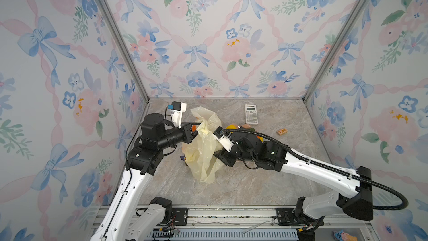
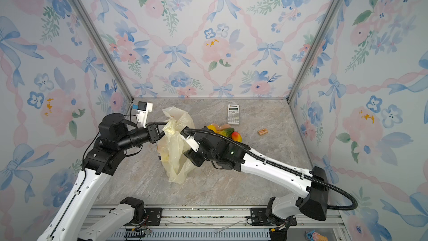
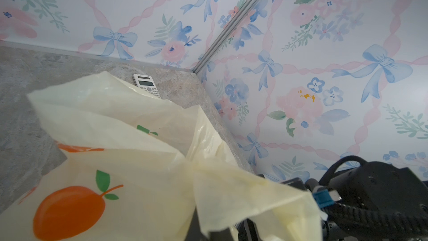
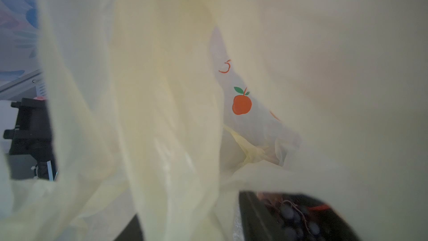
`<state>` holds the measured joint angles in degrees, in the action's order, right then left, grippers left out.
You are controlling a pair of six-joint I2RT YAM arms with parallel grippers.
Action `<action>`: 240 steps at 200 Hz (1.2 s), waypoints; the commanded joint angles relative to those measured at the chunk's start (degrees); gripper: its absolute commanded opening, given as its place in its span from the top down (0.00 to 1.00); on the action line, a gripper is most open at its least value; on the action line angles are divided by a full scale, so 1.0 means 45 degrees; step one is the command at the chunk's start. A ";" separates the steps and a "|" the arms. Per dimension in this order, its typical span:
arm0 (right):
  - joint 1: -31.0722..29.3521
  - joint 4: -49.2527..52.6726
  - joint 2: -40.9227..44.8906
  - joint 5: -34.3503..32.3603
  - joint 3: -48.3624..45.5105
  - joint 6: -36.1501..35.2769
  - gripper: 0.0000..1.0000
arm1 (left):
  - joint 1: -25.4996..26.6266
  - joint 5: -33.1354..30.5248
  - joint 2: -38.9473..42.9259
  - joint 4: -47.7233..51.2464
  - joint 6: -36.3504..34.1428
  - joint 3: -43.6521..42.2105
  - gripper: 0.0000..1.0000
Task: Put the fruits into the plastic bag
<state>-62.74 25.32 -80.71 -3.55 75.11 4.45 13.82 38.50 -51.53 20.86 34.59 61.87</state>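
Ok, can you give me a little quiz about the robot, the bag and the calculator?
1. True or false: the calculator lies inside the plastic bag.
2. Whose jaws pinch the bag's top edge? A: left arm. B: right arm.
3. Fill in: the fruit prints on the bag are ____ with green leaves.
Key: 1 false; 2 A; 3 orange.

The left gripper (image 1: 195, 132) pinches the plastic bag (image 1: 203, 158) (crumpled, pale yellow).

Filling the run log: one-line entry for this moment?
left gripper: shut on bag | right gripper: at bag, grip unclear | grapes: beside it | other fruit: outside bag
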 commanded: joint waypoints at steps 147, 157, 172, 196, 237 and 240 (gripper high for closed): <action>0.1348 -0.2738 0.4198 0.0070 -0.3557 0.3499 1.00 | -0.1705 -0.0089 0.2302 0.0390 0.2513 -0.1930 0.29; 0.1229 -0.2736 0.4095 -0.0213 -0.3454 0.3561 1.00 | -0.1705 -0.0552 0.2999 0.0381 0.3676 -0.2341 0.27; 0.1091 -0.2775 0.4019 -0.0553 -0.3430 0.3643 1.00 | -0.1720 -0.1203 0.4240 0.0374 0.5361 -0.2747 0.22; 0.0935 -0.3074 0.3970 -0.0773 -0.3486 0.3710 1.00 | -0.1714 -0.1307 0.4988 0.0758 0.6435 -0.2325 0.16; 0.0474 -0.3342 0.3850 -0.0903 -0.3507 0.3689 1.00 | -0.1706 -0.0795 0.4641 0.1066 0.7371 -0.1436 0.10; 0.0435 -0.3342 0.3852 -0.0938 -0.3518 0.3671 1.00 | -0.1712 -0.0769 0.4618 0.1067 0.7426 -0.1367 0.09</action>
<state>-58.92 12.40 -63.02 -5.93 58.06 20.56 6.17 34.33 -29.39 24.49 62.78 53.34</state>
